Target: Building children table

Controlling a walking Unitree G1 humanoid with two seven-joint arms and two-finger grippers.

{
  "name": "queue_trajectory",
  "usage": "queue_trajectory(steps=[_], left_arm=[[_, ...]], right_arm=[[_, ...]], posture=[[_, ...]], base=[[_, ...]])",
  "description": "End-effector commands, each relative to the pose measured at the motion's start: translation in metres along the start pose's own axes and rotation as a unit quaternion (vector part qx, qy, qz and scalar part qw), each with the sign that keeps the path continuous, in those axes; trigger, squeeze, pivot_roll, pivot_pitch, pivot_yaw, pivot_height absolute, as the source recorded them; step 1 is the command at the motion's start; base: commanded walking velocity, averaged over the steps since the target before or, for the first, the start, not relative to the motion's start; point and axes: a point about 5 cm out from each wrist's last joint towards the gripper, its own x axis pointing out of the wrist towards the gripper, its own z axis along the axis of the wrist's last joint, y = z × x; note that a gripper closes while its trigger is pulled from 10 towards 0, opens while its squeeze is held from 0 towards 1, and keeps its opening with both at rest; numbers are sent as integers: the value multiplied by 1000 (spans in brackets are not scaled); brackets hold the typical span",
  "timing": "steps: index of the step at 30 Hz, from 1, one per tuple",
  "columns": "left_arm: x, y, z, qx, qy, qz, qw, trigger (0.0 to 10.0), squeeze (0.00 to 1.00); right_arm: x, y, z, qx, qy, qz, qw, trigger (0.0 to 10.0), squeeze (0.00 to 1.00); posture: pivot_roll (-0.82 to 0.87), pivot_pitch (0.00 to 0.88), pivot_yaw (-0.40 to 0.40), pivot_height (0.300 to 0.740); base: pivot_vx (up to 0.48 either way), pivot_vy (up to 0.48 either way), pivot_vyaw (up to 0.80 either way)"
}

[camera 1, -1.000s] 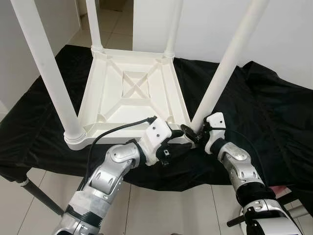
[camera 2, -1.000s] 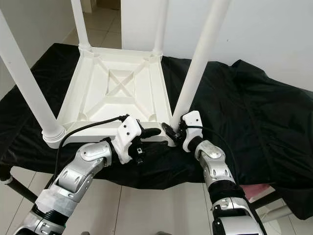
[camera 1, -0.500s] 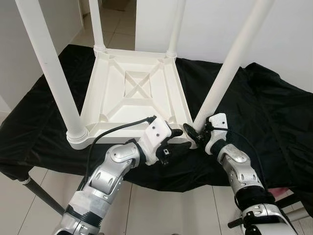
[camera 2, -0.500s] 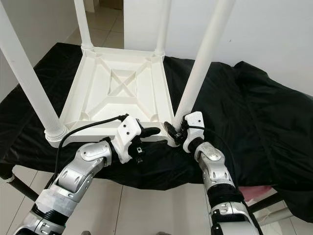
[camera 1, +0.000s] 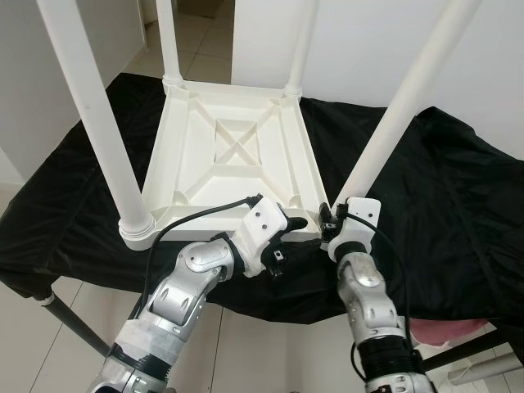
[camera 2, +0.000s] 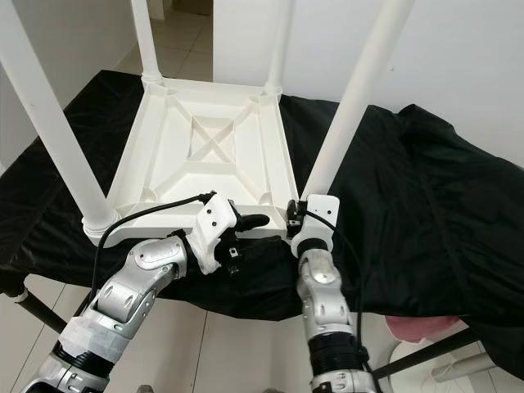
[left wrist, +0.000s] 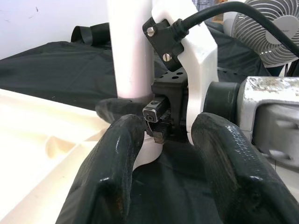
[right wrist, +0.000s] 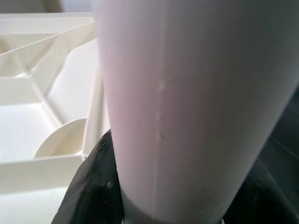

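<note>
On a black cloth, a smooth white plastic table lies inverted, round legs upright. The right gripper clasps the near-right leg at its base. The left gripper, fingers parted and empty, hovers at the table's near edge.

I see 1 white table leg clasped between my right hand's black fingers; ribbed white tabletop underside beside.

White plastic table lies upside down (four legs up).
</note>
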Motion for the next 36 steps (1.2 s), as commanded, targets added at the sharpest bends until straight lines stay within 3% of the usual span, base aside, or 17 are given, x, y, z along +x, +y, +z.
queue_trajectory(steps=[1, 10, 11, 12, 13, 23, 24, 31, 33, 36], left_arm=[[2, -2, -1, -2, 4, 5, 1000, 10000, 0], [3, -2, -1, -1, 3, 5, 1000, 10000, 0], [2, -2, -1, -1, 3, 5, 1000, 10000, 0], [2, -2, -1, 0, 3, 6, 1000, 10000, 0], [2, -2, -1, 0, 3, 6, 1000, 10000, 0], [3, -2, -1, 0, 2, 6, 1000, 10000, 0], [3, -3, -1, 0, 2, 6, 1000, 10000, 0], [3, -3, -1, 1, 2, 5, 1000, 10000, 0], [3, -3, -1, 1, 2, 5, 1000, 10000, 0], [4, -3, -1, 2, 3, 2, 1000, 10000, 0]], right_arm=[[-5, -14, -22, -15, 58, -43, 997, 10000, 0], [-5, -13, -19, -12, 63, -58, 996, 10000, 0], [-6, -12, -18, -11, 62, -58, 996, 10000, 67], [-6, -11, -17, -10, 61, -58, 996, 10000, 67], [-6, -11, -16, -9, 56, -52, 997, 10000, 1000], [-3, -15, -12, -15, 44, -25, 999, 10000, 1000], [-3, -18, -12, -16, 40, -10, 999, 10000, 0], [0, -30, -9, -37, 10, 78, 996, 10000, 0], [0, -30, -9, -37, 10, 78, 996, 10000, 0], [12, -38, 2, -54, -16, 159, 986, 10000, 0]], posture=[[-26, 0, -95, 740], [-19, 0, -99, 740], [-19, 0, -99, 740], [-19, 0, -99, 740], [-18, 0, -101, 740], [-15, 0, -106, 740], [-14, 0, -108, 740], [-14, 0, -104, 740], [-14, 0, -104, 740], [-17, 0, -97, 740]], base=[[0, 0, 0], [0, 0, 0], [0, 0, 0], [0, 0, 0], [0, 0, 0], [0, 0, 0], [0, 0, 0], [0, 0, 0], [0, 0, 0], [0, 0, 0]])
